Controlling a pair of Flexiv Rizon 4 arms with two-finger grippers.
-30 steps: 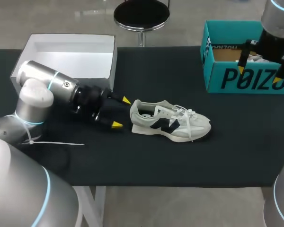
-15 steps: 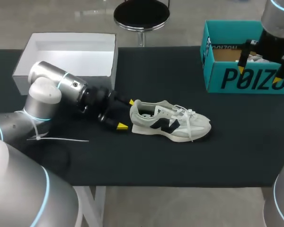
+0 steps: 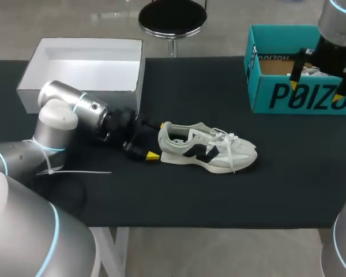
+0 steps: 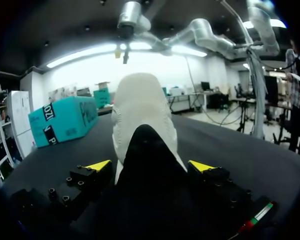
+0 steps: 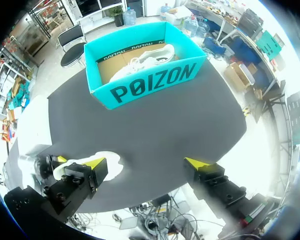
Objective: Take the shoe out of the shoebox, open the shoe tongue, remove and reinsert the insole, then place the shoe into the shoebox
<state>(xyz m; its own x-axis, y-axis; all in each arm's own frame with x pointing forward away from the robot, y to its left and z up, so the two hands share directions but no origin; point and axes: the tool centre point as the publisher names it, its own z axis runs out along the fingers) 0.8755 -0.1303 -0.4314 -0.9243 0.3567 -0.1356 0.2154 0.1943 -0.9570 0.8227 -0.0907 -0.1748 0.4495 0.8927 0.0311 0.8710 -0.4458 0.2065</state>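
A white and grey sneaker (image 3: 207,149) with a dark logo lies on its sole in the middle of the black table, toe pointing right. My left gripper (image 3: 156,140) is at its heel, open, one yellow tip on each side. In the left wrist view the heel (image 4: 142,115) fills the space between the fingers of my left gripper (image 4: 150,166). The teal shoebox (image 3: 277,95) stands at the back right with a second white shoe (image 5: 140,62) inside. My right gripper (image 3: 315,91) hangs open in front of the box, holding nothing; in the right wrist view the gripper (image 5: 146,163) is high over the table.
An open white box (image 3: 83,63) stands at the back left, just behind my left arm. Bare black tabletop (image 3: 219,196) lies in front of the sneaker and between the sneaker and the teal shoebox.
My left gripper has slid to the right along the table until its open fingers straddle the sneaker's heel. The sneaker and the right arm have not moved.
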